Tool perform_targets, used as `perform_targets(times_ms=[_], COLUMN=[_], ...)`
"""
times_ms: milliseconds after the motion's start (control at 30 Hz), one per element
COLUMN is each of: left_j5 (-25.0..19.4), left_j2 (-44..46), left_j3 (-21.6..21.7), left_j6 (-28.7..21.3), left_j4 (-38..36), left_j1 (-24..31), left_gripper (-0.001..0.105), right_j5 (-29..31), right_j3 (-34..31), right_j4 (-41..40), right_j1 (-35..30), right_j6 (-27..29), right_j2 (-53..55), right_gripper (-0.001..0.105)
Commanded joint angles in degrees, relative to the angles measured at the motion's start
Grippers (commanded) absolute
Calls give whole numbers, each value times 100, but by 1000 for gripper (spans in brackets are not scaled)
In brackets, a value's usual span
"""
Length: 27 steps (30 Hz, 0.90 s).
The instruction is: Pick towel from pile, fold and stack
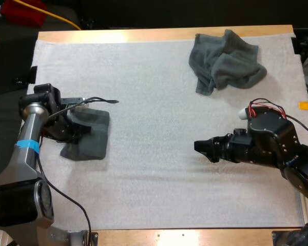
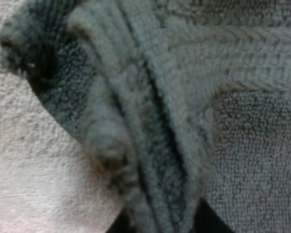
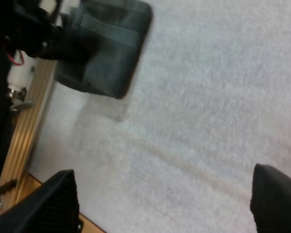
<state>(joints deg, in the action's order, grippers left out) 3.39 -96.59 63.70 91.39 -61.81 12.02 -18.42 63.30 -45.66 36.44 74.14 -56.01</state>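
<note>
At left side of white mat [image 1: 154, 102]: left gripper [image 1: 84, 130] on folded towel [image 1: 95, 139]

Its fingers pinch the towel's layered edge from both sides; that edge is bunched and raised off the mat. Mid-right, right gripper [image 1: 201, 146] hovers over bare mat, fingers [image 3: 51, 204] spread, holding nothing. At far right, crumpled towel [image 1: 226, 61], well apart from both.

Robotics lab: matted wooden table [image 1: 159, 34]

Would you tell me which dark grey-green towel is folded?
The dark grey-green towel at my left gripper; the other towel lies crumpled at the mat's far side.
</note>
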Motion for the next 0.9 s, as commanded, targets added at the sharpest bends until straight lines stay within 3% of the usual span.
perform_targets(times_ms=[0,200,300,467,567,667,867], left_j5=[-153,-251,-283,-284,-499,-1206,-1443], left_j2=[78,78,78,78,78,78,149], left_j3=[35,35,35,35,35,39,323], left_j6=[-22,-22,-22,-22,11,212,260], left_j4=[-19,-20,-20,9,53,71,71], left_j1=[19,19,19,19,19,19,19], left_gripper=[0,0,6,46,63,64,62], right_j5=[-74,-74,-74,-74,-74,-74,-118], right_j3=[-16,-33,-33,-33,-33,-33,-33], right_j4=[52,40,40,40,40,40,40], right_j1=[-25,-25,-25,-25,-25,-25,-25], right_j6=[16,16,16,16,16,16,16], right_j2=[37,37,37,37,37,37,37], right_gripper=[71,71,71,71,71,71,71])
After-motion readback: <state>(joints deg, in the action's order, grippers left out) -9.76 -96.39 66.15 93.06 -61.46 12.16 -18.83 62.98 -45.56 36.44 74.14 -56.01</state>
